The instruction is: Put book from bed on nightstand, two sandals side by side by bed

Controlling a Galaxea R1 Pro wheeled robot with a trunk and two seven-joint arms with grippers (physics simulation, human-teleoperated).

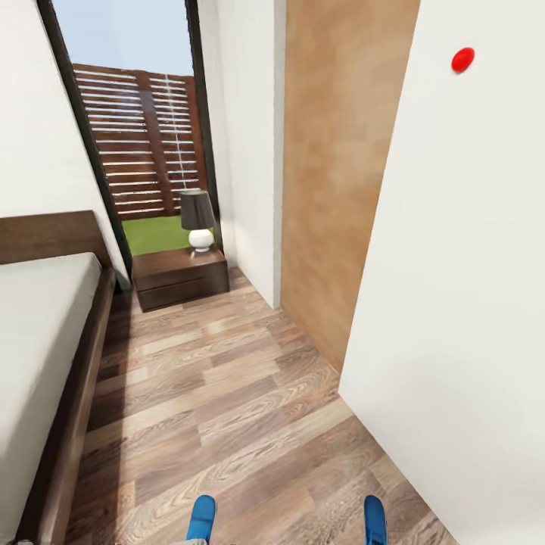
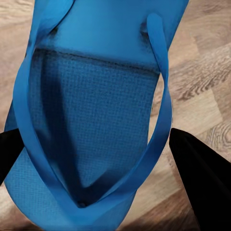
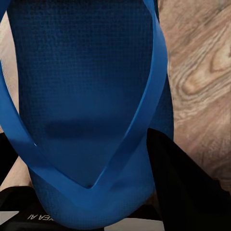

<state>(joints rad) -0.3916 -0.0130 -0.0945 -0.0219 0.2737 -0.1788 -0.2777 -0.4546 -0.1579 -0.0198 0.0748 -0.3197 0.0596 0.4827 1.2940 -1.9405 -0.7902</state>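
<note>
Two bright blue sandals show at the bottom edge of the head view, one on the left [image 1: 202, 518] and one on the right [image 1: 375, 519], above the wood floor. Up close, my left gripper [image 2: 103, 168] is shut on one sandal [image 2: 91, 110], with a black finger [image 2: 202, 183] on each side of the sole. My right gripper [image 3: 91, 178] is shut on the other sandal [image 3: 82, 82] in the same way. The bed [image 1: 38, 356] runs along the left. A dark wooden nightstand [image 1: 180, 276] stands beyond it by the window. The book is out of view.
A lamp [image 1: 197, 219] with a dark shade stands on the nightstand. A white wall [image 1: 462, 303] closes in on the right, with a brown door panel [image 1: 333, 174] behind it. A strip of plank floor [image 1: 219, 393] runs between the bed and the wall.
</note>
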